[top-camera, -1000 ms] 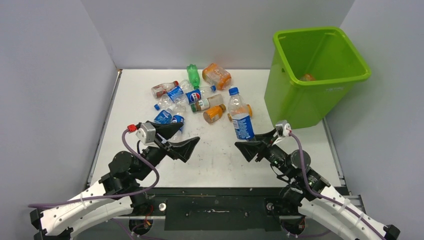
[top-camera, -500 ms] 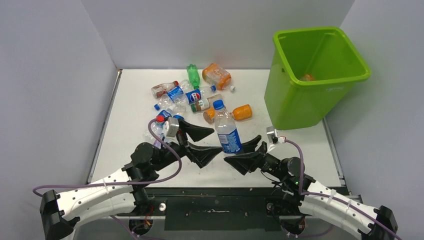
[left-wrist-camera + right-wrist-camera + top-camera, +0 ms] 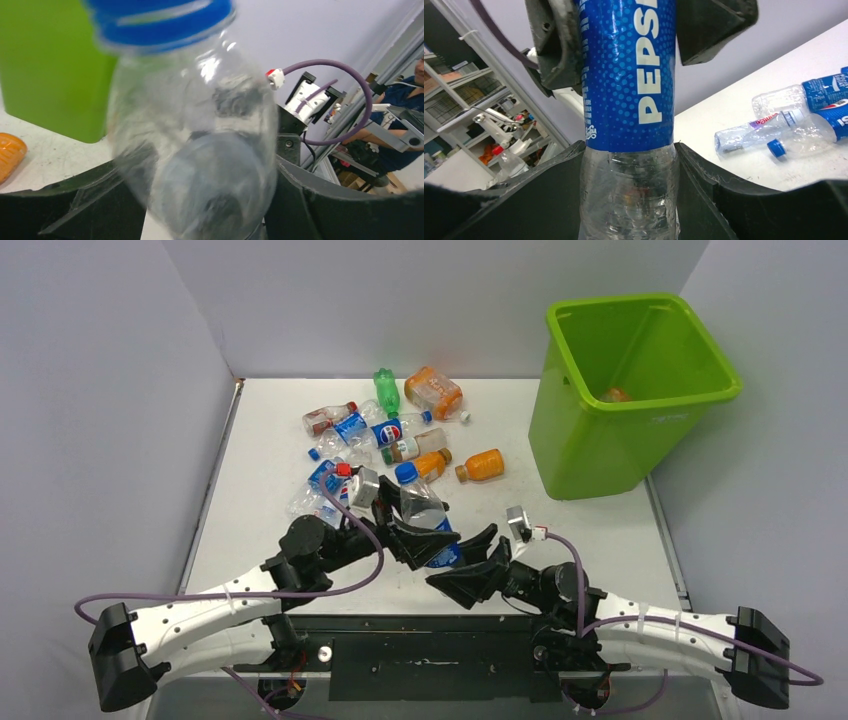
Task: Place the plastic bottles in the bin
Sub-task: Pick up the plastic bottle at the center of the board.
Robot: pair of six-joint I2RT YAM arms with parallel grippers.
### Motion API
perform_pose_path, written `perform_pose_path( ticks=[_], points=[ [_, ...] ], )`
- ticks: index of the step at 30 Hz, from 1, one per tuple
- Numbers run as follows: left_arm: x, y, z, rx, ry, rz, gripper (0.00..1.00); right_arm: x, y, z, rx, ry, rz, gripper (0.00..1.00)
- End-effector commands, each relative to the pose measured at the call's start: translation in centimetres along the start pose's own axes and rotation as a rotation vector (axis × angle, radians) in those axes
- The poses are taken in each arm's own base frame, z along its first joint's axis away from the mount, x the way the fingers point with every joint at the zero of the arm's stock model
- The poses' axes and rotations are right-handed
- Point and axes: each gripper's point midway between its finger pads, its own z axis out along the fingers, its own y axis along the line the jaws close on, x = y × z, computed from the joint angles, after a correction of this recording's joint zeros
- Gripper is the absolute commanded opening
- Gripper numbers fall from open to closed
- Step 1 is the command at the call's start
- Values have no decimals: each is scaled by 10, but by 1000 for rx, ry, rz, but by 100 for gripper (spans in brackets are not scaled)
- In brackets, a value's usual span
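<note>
Pepsi bottle (image 3: pixel 422 508) held off table (image 3: pixel 560 530) near front centre, between both arms, well apart from bin (image 3: pixel 585 445). Long axis steep: blue cap uppermost, leaning toward far left; clear base lowest. Right gripper (image 3: pixel 452 558) pinches clear lower body below blue label, fingers pressed on both sides. Left gripper (image 3: pixel 410 522) straddles blue label at mid-body; fingers close alongside, cannot tell whether pressing. Other bottles (image 3: pixel 380 430) lie clustered toward table's far side; bin stands far right.

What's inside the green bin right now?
A small orange item, probably a bottle, shows low inside the bin, against its near wall. That wall hides the rest of the floor, so more could lie there unseen.
</note>
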Motion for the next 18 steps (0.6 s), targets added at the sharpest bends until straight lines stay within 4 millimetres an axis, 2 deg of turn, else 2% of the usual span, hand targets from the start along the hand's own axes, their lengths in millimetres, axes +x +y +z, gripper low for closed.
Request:
perform_pose_path(
  ticks=[1, 2, 5, 7, 8, 9, 13, 15, 18],
  points=[
    [-34, -28, 7, 104, -80, 28, 58, -18, 12, 9, -13, -70, -66, 39],
    [-34, -28, 6, 104, -80, 38, 51, -17, 11, 9, -3, -60, -71, 45],
    [-39, -27, 3, 88, -82, 82, 31, -14, 5, 10, 46, -17, -76, 82],
    [-44, -25, 1, 69, -81, 127, 17, -15, 3, 9, 85, 6, -77, 99],
    [-44, -21, -1, 46, -66, 160, 11, -16, -1, 8, 117, 21, -84, 91],
    [-49, -21, -3, 32, -70, 178, 7, -17, -4, 6, 148, 41, -94, 90],
    [-57, 3, -14, -106, 10, 376, 0, -35, -3, 0, 235, 128, -178, 90],
    [-52, 15, -20, -152, 105, 493, 0, -41, -3, -5, 281, 197, -230, 90],
    [-22, 35, -30, -155, 323, 644, 0, -74, 5, -1, 327, 195, -301, 90]
  ],
)
